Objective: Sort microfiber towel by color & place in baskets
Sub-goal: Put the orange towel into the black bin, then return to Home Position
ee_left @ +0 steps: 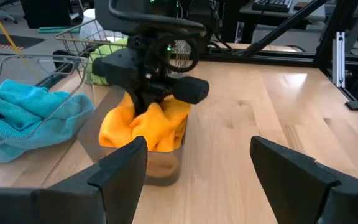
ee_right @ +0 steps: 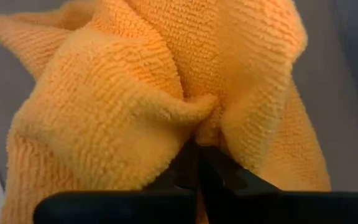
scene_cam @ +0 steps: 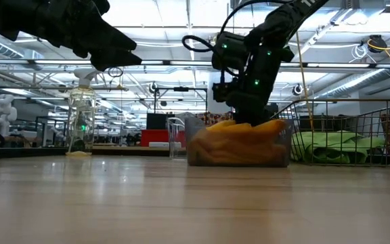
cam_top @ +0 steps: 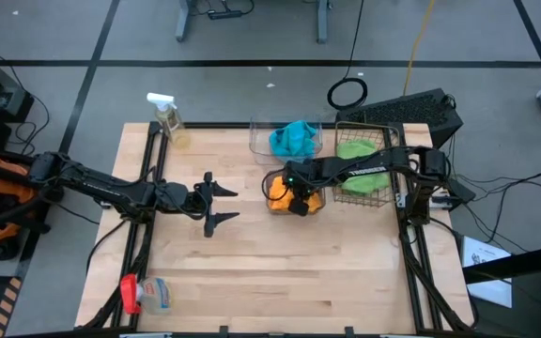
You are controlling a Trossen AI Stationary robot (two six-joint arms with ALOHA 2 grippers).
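Right gripper (cam_top: 299, 205) reaches down into the smoky grey plastic tub (scene_cam: 239, 150) near the middle of the wooden desk (cam_top: 280, 282), its fingers pinched together on a fold of orange towel (ee_right: 166, 106). That orange-yellow cloth is soft and ribbed, bunched into thick folds that rise above the tub's rim. Just behind the tub stands a clear plastic tub (cam_top: 285, 141) holding crumpled turquoise blue towel (cam_top: 293, 139). Beside both, toward the desk's right edge, a dark wire-mesh basket (cam_top: 376, 169) contains lime green towel (cam_top: 357, 150), lying loosely heaped. Left gripper (cam_top: 216, 203) hovers over bare desk, well apart from the tubs, with its fingers spread wide and nothing between them. A clear spray bottle (cam_top: 169, 118) with a white trigger stands at the desk's far left corner.
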